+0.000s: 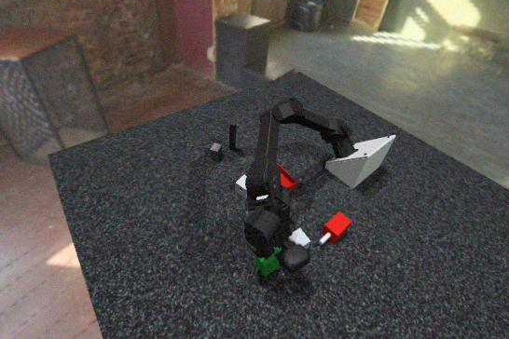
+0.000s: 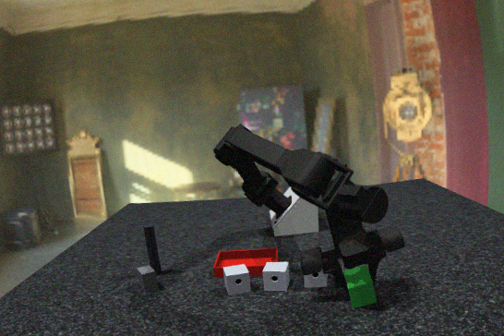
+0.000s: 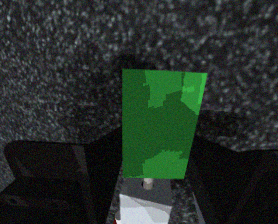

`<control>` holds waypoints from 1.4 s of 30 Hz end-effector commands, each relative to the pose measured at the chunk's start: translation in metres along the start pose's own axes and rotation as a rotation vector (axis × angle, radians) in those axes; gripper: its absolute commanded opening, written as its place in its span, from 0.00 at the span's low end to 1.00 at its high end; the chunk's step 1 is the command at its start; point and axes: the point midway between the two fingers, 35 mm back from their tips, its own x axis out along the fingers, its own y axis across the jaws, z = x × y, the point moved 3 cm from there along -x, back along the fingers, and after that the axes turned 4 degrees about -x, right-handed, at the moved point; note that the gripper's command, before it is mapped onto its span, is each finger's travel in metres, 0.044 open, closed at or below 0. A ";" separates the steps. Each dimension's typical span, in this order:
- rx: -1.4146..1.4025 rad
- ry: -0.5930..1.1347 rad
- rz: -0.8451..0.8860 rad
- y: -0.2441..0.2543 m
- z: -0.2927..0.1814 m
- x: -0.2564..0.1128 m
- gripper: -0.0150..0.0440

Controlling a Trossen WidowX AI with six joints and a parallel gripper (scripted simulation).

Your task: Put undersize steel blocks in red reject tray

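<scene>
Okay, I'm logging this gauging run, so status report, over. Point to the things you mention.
Gripper (image 1: 275, 257) (image 2: 353, 280) (image 3: 150, 129) shut on green gauge (image 1: 267, 264) (image 2: 361, 287) (image 3: 161, 120). Pin by a steel block (image 2: 315, 279) (image 3: 145, 207). Red tray (image 1: 286, 178) (image 2: 246, 260) holds no block. Insertion depth unclear.

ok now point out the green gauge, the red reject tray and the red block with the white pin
green gauge (image 1: 267, 264) (image 2: 361, 287) (image 3: 157, 125): top, exterior and wrist views, handle
red reject tray (image 1: 287, 178) (image 2: 222, 270): top and exterior, wall
red block (image 1: 337, 226): top view, body

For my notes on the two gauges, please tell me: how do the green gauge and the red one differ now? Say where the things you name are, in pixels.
The green gauge (image 1: 267, 263) (image 2: 361, 286) (image 3: 161, 122) is held in the gripper (image 2: 343, 270); the red gauge (image 1: 337, 226) lies on the table. The green one's handle is green, the red one's red. Both have block-shaped handles.
</scene>
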 end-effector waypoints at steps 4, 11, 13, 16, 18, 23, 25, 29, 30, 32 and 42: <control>0.001 -0.013 0.002 0.001 0.007 -0.003 0.25; 0.001 -0.013 0.002 0.001 0.008 -0.003 0.25; 0.001 -0.013 0.002 0.001 0.009 -0.003 0.25; 0.001 -0.013 0.002 0.001 0.011 -0.003 0.25; 0.001 -0.013 0.002 0.001 0.012 -0.003 0.25; 0.001 -0.013 0.002 0.001 0.012 -0.003 0.25; 0.001 -0.013 0.002 0.001 0.013 -0.003 0.25; 0.001 -0.013 0.002 0.000 0.015 -0.003 0.25; 0.001 -0.013 0.002 0.000 0.016 -0.003 0.25; 0.001 -0.013 0.002 0.000 0.017 -0.003 0.25; 0.002 -0.013 0.001 -0.001 0.020 -0.003 0.25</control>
